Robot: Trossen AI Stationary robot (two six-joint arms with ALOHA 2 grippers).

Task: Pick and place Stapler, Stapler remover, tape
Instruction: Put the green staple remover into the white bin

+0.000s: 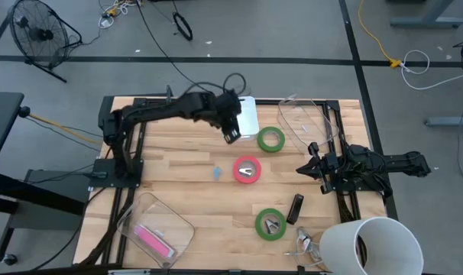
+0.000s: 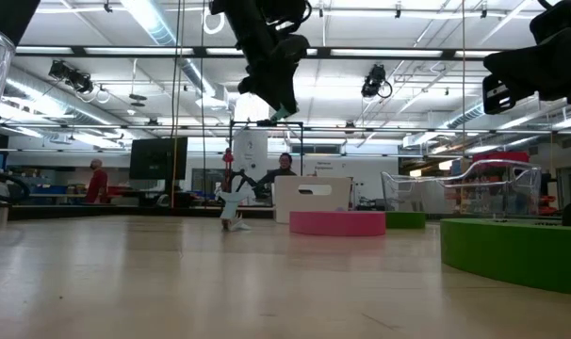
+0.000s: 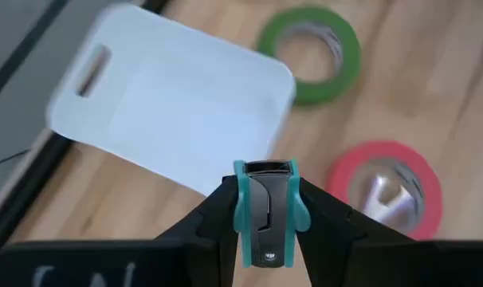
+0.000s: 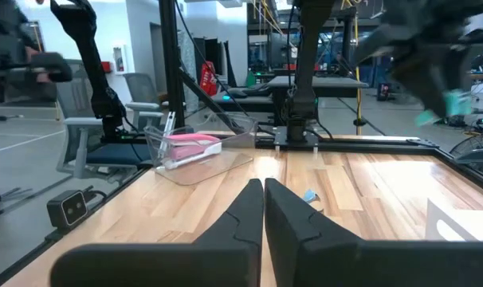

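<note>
My left gripper hangs high over the table's far middle, shut on a black-and-teal staple remover, which also shows in the low view. Below it lie a white box, a green tape roll and a red tape roll with a silvery thing in its centre. A second green roll lies flat near the front, also with a silvery thing inside. A black stapler lies beside that roll. My right gripper is shut and empty at the table's right. My left gripper pinches the staple remover by its two teal sides between its two fingers. The fingers point down at the table. The remover is lifted clear, above the near edge of the white box.
A clear tub stands at the far right. Another clear tub, holding a pink thing, stands at the near left. A big white cup stands at the near right, with small metal things beside it. A small blue scrap lies at mid-table.
</note>
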